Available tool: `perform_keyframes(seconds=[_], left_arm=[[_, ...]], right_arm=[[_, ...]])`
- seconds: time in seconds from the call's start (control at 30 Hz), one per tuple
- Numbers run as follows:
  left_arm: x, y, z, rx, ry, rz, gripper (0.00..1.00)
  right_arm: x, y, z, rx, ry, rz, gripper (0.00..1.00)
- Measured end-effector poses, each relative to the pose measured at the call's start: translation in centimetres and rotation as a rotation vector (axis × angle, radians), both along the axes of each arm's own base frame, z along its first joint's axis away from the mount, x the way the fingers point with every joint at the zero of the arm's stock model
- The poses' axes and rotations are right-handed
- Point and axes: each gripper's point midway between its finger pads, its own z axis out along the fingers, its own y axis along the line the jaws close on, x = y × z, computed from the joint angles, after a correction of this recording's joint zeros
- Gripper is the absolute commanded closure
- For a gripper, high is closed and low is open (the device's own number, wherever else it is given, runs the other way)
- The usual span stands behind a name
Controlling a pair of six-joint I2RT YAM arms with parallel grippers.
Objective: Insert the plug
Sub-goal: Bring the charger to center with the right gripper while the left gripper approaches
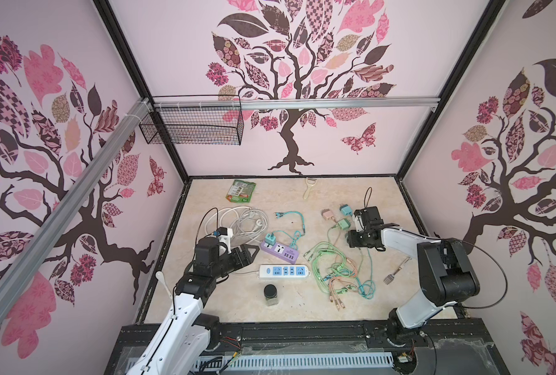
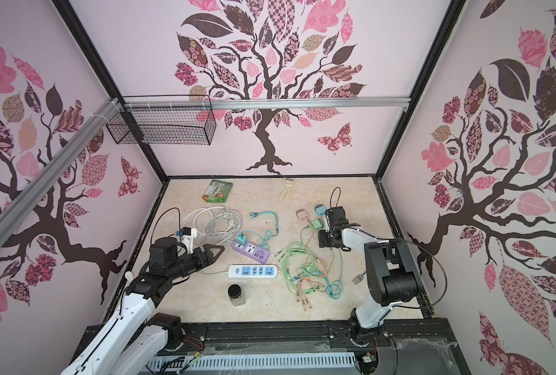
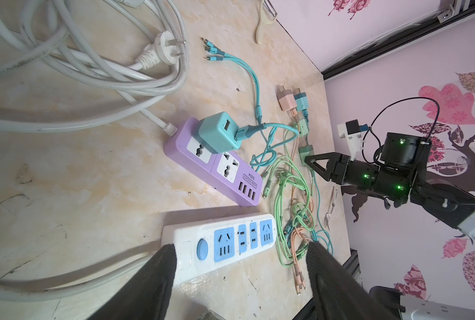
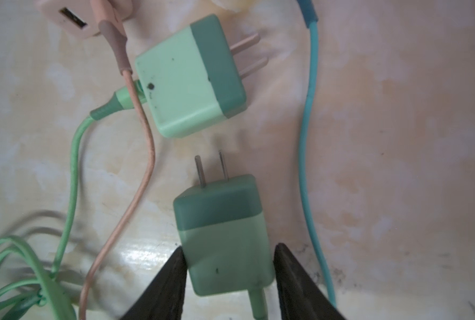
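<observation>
A light green plug (image 4: 225, 238) with two flat prongs lies on the marble tabletop, its cable trailing back between my fingers. My right gripper (image 4: 228, 249) is closing its fingertips (image 4: 179, 266) against both sides of the plug's body. In both top views this gripper (image 1: 350, 234) (image 2: 322, 238) points down and hides the plug. A white power strip (image 1: 284, 271) (image 3: 186, 249) with blue sockets lies mid-table. My left gripper (image 1: 252, 251) (image 3: 240, 248) hovers open just left of it, holding nothing.
A purple power strip (image 1: 278, 249) carries a teal adapter (image 3: 219, 133). A second green plug (image 4: 189, 83), a pink adapter (image 4: 67, 19) and a teal cable (image 4: 305, 138) lie near the first one. Tangled cables (image 1: 338, 272), jar (image 1: 271, 295), fork (image 1: 396, 271), white cord coil (image 1: 244, 222).
</observation>
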Motion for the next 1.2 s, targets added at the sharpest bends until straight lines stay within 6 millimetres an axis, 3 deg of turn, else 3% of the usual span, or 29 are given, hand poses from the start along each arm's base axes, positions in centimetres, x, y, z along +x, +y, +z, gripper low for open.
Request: perform_keyframes(seconds=[0.4, 0.63, 0.93, 1.2], left_arm=[[0.0, 0.0, 0.3, -0.001, 0.0, 0.0, 0.23], [0.1, -0.1, 0.9, -0.003, -0.012, -0.001, 0.23], [-0.1, -0.6, 1.6, -0.022, -0.02, -0.033, 0.22], [0.1, -2.8, 4.7, -0.081, -0.049, -0.178, 0.22]], right_arm=[[0.4, 0.0, -0.1, -0.005, -0.012, 0.002, 0.67], [0.1, 1.6, 0.9, 0.068, -0.036, 0.019, 0.72], [-0.4, 4.2, 7.3, 0.162, -0.181, 0.074, 0.75], [-2.4, 5.9, 12.6, 0.256, -0.274, 0.145, 0.76]])
